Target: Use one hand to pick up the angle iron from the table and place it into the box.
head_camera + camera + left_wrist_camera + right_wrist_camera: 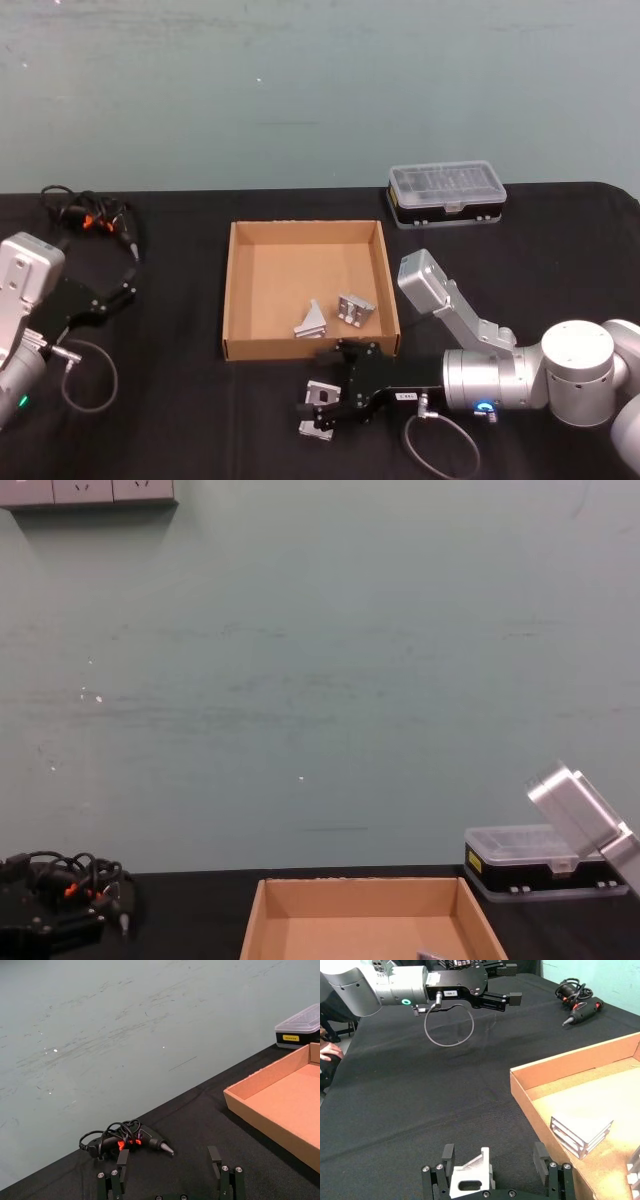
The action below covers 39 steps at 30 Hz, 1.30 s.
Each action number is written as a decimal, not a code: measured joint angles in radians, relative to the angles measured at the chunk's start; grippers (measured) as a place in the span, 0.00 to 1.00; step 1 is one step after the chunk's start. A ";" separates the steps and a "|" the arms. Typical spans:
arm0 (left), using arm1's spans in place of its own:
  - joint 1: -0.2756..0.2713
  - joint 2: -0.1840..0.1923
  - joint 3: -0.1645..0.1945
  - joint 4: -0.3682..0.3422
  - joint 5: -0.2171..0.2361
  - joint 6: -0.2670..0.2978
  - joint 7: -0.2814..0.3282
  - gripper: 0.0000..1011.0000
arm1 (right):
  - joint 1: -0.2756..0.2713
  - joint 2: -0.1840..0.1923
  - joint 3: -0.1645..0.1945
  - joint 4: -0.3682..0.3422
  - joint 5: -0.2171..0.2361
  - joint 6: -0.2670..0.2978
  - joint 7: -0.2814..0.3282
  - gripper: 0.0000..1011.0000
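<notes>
One angle iron (323, 391) lies on the black table (180, 420) just in front of the cardboard box (238, 290). My right gripper (318, 408) is low over it, open, fingers on either side. In the right wrist view the angle iron (470, 1180) sits between the fingers of the right gripper (494, 1156), close to one finger (448, 1152) and apart from the other. Two more angle irons (311, 322) (354, 308) lie inside the box. My left gripper (169, 1156) is parked open at the table's left, holding nothing.
A corded hand tool (95, 218) lies at the back left, near the left gripper (120, 290). A black organiser case with a clear lid (446, 195) stands behind the box to the right. The box wall (540, 1072) rises right beside the right gripper.
</notes>
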 joint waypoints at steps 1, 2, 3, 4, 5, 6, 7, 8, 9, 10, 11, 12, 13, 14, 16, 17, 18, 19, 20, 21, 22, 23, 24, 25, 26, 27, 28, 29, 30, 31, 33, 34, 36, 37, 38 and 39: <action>0.000 0.000 0.000 0.000 0.000 0.000 0.000 0.99 | 0.000 0.000 0.000 0.000 0.000 0.000 0.000 0.99; 0.000 0.000 0.000 0.000 0.000 0.000 0.000 0.99 | 0.000 0.000 0.000 0.000 0.000 0.000 0.000 0.99; 0.000 0.000 0.000 0.000 0.000 0.000 0.000 0.99 | 0.000 0.000 0.000 0.000 0.000 -0.001 0.000 0.99; 0.000 0.000 0.000 0.000 0.000 0.000 0.000 0.99 | 0.000 0.000 0.000 -0.001 0.000 -0.001 0.000 0.99; 0.000 0.000 0.000 0.000 0.000 0.000 0.000 0.99 | 0.000 0.000 0.000 -0.001 0.000 -0.001 0.000 0.98; 0.000 0.000 0.000 0.000 0.000 0.000 0.000 0.99 | -0.001 0.000 0.000 -0.001 0.000 -0.001 0.000 0.98; 0.000 0.000 0.000 0.000 0.000 0.000 0.000 0.99 | -0.001 0.001 0.000 -0.001 0.000 -0.001 0.000 0.96; 0.000 0.000 0.000 0.000 0.000 0.000 0.000 0.99 | -0.001 0.001 0.000 -0.001 0.000 -0.001 0.000 0.94; 0.000 0.000 0.000 0.000 0.000 0.000 0.000 0.99 | -0.001 0.001 0.000 -0.001 0.000 -0.001 0.000 0.94; 0.000 0.000 0.000 0.000 0.000 0.000 0.000 0.99 | -0.001 0.001 0.000 -0.001 0.000 -0.001 0.000 0.90; 0.000 0.000 0.000 0.000 0.000 0.000 0.000 0.99 | -0.001 0.001 0.001 -0.001 0.000 -0.001 0.000 0.88; 0.000 0.000 0.000 0.000 0.000 0.000 0.000 0.99 | -0.001 0.001 0.001 -0.001 0.000 -0.002 0.000 0.86; 0.000 0.000 0.000 0.000 0.000 0.000 0.000 0.99 | -0.001 0.001 0.001 -0.001 0.001 -0.002 0.001 0.83; 0.000 0.000 0.000 0.000 0.000 0.000 0.000 0.99 | -0.001 0.001 0.001 -0.002 0.001 -0.002 0.001 0.79; 0.000 0.000 0.000 0.000 0.000 0.000 0.000 0.99 | -0.001 0.001 0.001 -0.002 0.001 -0.002 0.000 0.73; 0.000 0.000 0.000 0.000 0.000 0.000 0.000 0.99 | -0.001 0.001 0.000 -0.002 0.001 -0.002 0.000 0.70; 0.000 0.000 0.000 0.000 0.000 0.000 0.000 0.99 | -0.001 0.001 0.001 -0.002 0.001 -0.002 0.001 0.68; 0.000 0.000 0.000 0.000 0.000 0.000 0.000 0.99 | -0.001 0.001 0.001 -0.002 0.001 -0.002 0.001 0.67; 0.000 0.000 0.000 0.000 0.000 0.000 0.000 0.99 | -0.001 0.001 0.001 -0.002 0.001 -0.002 0.001 0.64; 0.000 0.000 0.000 0.000 0.000 0.000 0.000 0.99 | -0.001 0.001 0.000 -0.002 0.001 -0.002 0.001 0.59; 0.000 0.000 0.000 0.000 0.000 0.000 0.000 0.99 | -0.001 0.001 0.001 -0.002 0.001 -0.002 0.001 0.54; 0.000 0.000 0.000 0.000 0.000 0.000 0.000 0.99 | -0.001 0.001 0.001 -0.002 0.001 -0.002 0.000 0.50; 0.000 0.000 0.000 0.000 0.000 0.000 0.000 0.99 | -0.001 0.001 0.000 -0.002 0.001 -0.002 0.001 0.48; 0.000 0.000 0.000 0.000 0.000 0.000 0.000 0.99 | -0.001 0.001 0.001 -0.002 0.001 -0.002 0.001 0.46; 0.000 0.000 0.000 0.000 0.000 0.000 0.000 0.99 | -0.001 0.001 0.001 -0.002 0.001 -0.002 0.001 0.44; 0.000 0.000 0.000 0.000 0.000 0.000 0.000 0.99 | -0.001 0.001 0.001 -0.002 0.001 -0.002 0.001 0.39; 0.000 0.000 0.000 0.000 0.000 0.000 0.000 0.99 | -0.001 0.001 0.000 -0.002 0.001 -0.002 0.001 0.36; 0.000 0.000 0.000 0.000 0.000 0.000 0.000 0.99 | -0.001 0.001 0.001 -0.002 0.001 -0.002 0.001 0.33; 0.000 0.000 0.000 0.000 0.000 0.000 0.000 0.99 | -0.001 0.001 0.001 -0.002 0.001 -0.002 0.001 0.30; 0.000 0.000 0.000 0.000 0.000 0.000 0.000 0.99 | -0.001 0.001 0.001 -0.002 0.001 -0.002 0.001 0.28; 0.000 0.000 0.000 0.000 0.000 0.000 0.000 0.99 | -0.001 0.001 0.001 -0.002 0.001 -0.002 0.001 0.20; 0.000 0.000 0.000 0.000 0.000 0.000 0.000 0.99 | -0.001 0.001 0.001 -0.002 0.001 -0.002 0.001 0.19; 0.000 0.000 0.000 0.000 0.000 0.000 0.000 0.99 | -0.001 0.001 0.001 -0.002 0.001 -0.002 0.001 0.14; 0.000 0.000 0.000 0.000 0.000 0.000 0.000 0.99 | -0.001 0.001 0.001 -0.002 0.001 -0.002 0.001 0.14; 0.000 0.000 0.000 0.000 0.000 0.000 0.000 0.99 | -0.001 0.001 0.001 -0.002 0.001 -0.002 0.001 0.13; 0.000 0.000 0.000 0.000 0.000 0.000 0.000 0.99 | -0.001 0.001 0.001 -0.002 0.002 -0.002 0.001 0.12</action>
